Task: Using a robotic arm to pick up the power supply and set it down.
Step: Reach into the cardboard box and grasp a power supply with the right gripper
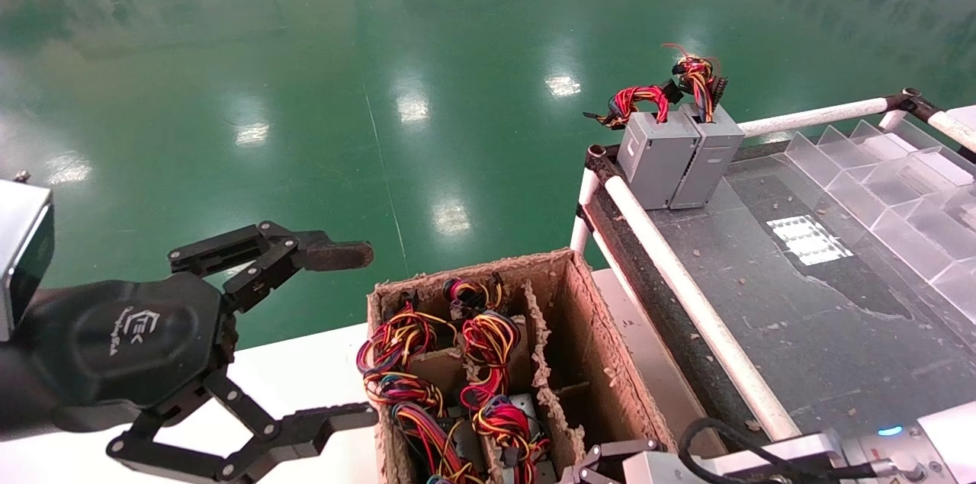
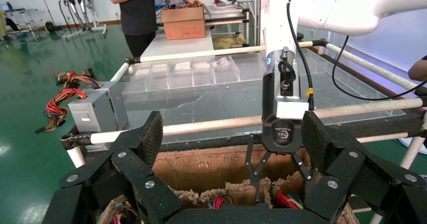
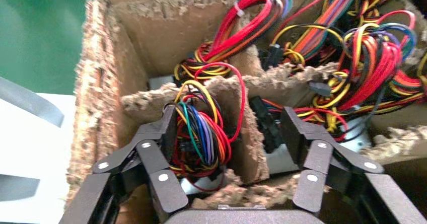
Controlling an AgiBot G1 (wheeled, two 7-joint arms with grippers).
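Note:
Power supplies stand in the compartments of a frayed cardboard box [image 1: 602, 331], showing mostly their looped red, yellow and orange wires [image 1: 488, 347]. My right gripper [image 3: 231, 133] is down inside the box and open. It straddles a cardboard divider [image 3: 249, 138]. One finger sits beside a wire bundle [image 3: 201, 133] and the other over a grey metal case [image 3: 282, 158]. It grips nothing. The left wrist view shows this gripper [image 2: 274, 176] reaching into the box. My left gripper [image 1: 370, 333] hovers open and empty beside the box's left wall.
Two joined grey boxes [image 1: 679, 156] with wires stand at the far corner of a dark bench framed by white pipe rails [image 1: 686, 278]. Clear plastic dividers [image 1: 900, 194] fill its right side. A person [image 2: 141, 12] stands behind the bench.

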